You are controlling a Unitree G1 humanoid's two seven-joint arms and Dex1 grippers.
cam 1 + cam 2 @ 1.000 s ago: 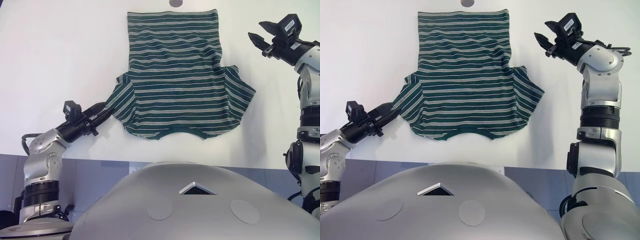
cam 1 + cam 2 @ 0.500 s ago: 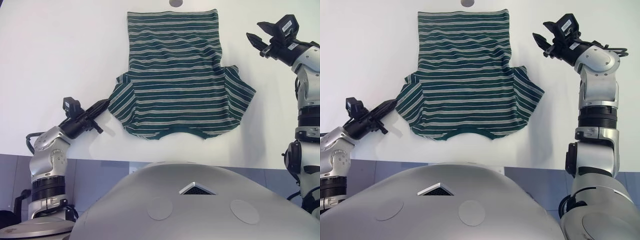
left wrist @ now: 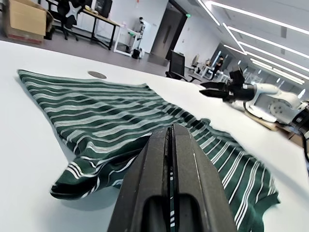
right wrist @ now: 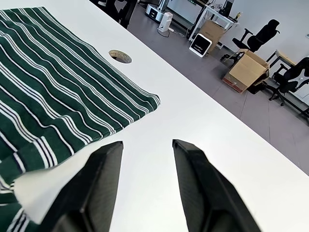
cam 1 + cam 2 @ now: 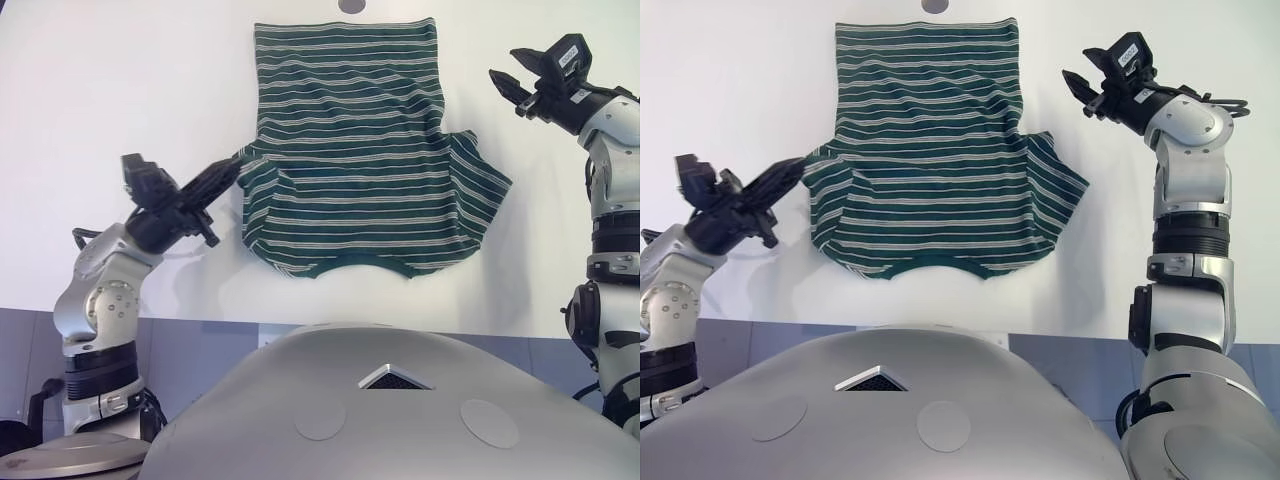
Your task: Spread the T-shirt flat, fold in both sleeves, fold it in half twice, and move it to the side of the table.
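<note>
A dark green T-shirt (image 5: 360, 150) with white stripes lies on the white table (image 5: 120, 90), its collar toward me and its hem at the far side. My left gripper (image 5: 232, 170) is at the shirt's left side, raised off the table and shut on the left sleeve (image 5: 252, 178), which is lifted at the body's edge. In the left wrist view the fingers (image 3: 159, 159) are pressed together above the bunched fabric (image 3: 82, 176). The right sleeve (image 5: 487, 180) lies spread out. My right gripper (image 5: 505, 82) hangs open in the air beyond the shirt's right edge, holding nothing.
A round cable hole (image 5: 351, 5) sits in the table just past the shirt's hem. The table's front edge (image 5: 300, 315) runs close below the collar. White tabletop stretches to the left and right of the shirt. Office chairs and cardboard boxes (image 4: 244, 72) stand beyond the table.
My left gripper has risen and swung inward toward the shirt, pulling the left sleeve off the table. The right gripper has hardly shifted.
</note>
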